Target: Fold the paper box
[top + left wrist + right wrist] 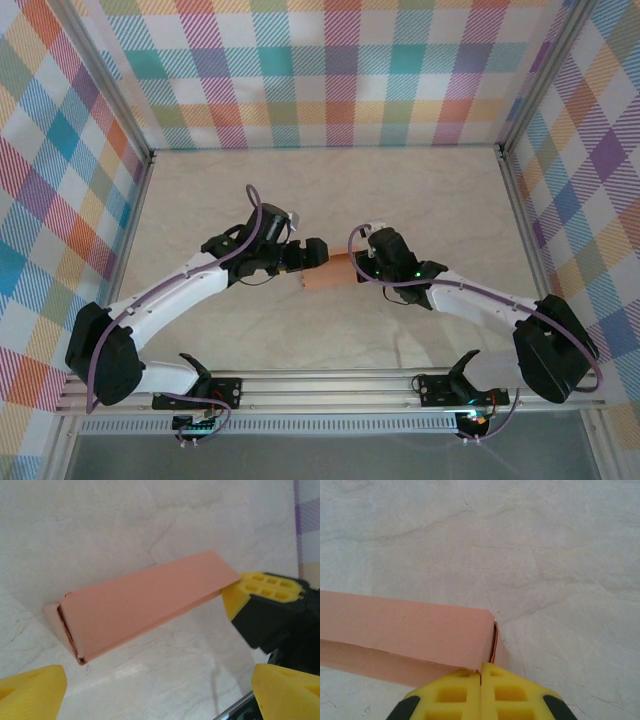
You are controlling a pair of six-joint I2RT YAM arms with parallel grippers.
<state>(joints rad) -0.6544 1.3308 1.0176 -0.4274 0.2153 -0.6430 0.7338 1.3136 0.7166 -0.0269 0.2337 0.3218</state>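
Looked like the paper box (145,605) was only partly folded: its panels still stood apart, and one end flap maybe wasn't tucked. The right claw (481,672) was pinched shut on one end. The left claw (160,690) gaped wide opposite the right claw, touching nothing.

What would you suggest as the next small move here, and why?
Probably the left gripper should move in on the paper box and help fold it. The box looks only partly folded, the left gripper stands open and clear of it, and the right gripper alone pinches one end.
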